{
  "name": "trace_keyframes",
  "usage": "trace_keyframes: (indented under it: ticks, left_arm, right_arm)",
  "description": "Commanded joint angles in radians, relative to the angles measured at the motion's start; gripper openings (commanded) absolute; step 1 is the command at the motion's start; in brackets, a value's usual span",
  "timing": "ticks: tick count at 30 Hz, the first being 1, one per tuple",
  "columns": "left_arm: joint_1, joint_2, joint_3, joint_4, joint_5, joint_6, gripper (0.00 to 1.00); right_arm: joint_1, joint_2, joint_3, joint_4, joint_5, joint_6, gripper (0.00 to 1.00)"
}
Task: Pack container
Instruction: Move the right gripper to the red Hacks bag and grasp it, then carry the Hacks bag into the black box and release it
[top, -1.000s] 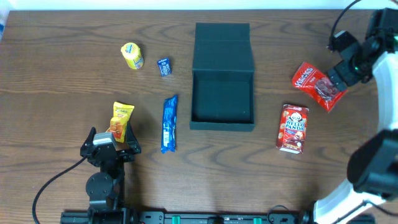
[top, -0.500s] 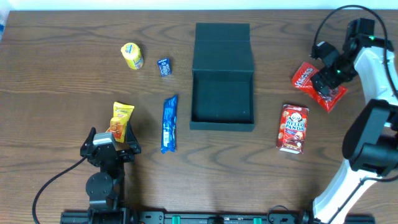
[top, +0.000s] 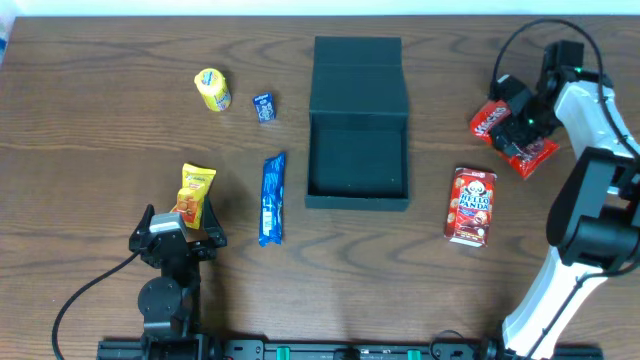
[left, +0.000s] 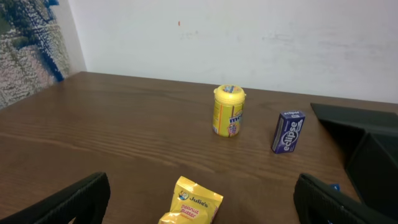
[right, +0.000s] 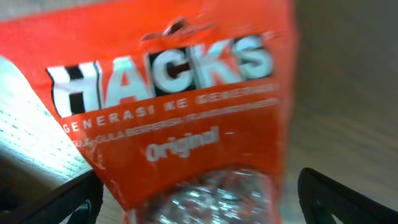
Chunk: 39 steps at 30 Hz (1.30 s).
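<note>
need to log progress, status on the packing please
Left hand open, yellow packet just ahead. Right hand open, low over the red Hacks packet, no grip. Container lid open, empty. Nothing blocking its opening.

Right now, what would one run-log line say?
container: lid open, nothing inside | right gripper: open, over Hacks packet | left gripper: open, by Julie's packet

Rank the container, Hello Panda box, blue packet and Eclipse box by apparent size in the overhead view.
1. container
2. Hello Panda box
3. blue packet: longer but narrower, so clearly behind the Hello Panda box
4. Eclipse box
</note>
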Motion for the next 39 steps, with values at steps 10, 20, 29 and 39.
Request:
trace_keyframes:
  ticks: [10,20,29,39]
  left_arm:
    - [0.006,-0.002,-0.016,-0.046,-0.024,0.000,0.95]
    - [0.006,-0.002,-0.016,-0.046,-0.024,0.000,0.95]
    - [0.006,-0.002,-0.016,-0.046,-0.024,0.000,0.95]
    - [0.006,-0.002,-0.016,-0.046,-0.024,0.000,0.95]
  right_arm:
    - [0.022,0.018,-0.079,0.052,-0.011,-0.014,0.96]
    - [0.037,0.018,-0.079,0.047,-0.010,-0.013,0.61]
    - [0.047,0.011,-0.079,0.045,0.000,-0.013,0.46]
    - [0.046,-0.091,-0.079,0.040,0.000,0.002,0.37]
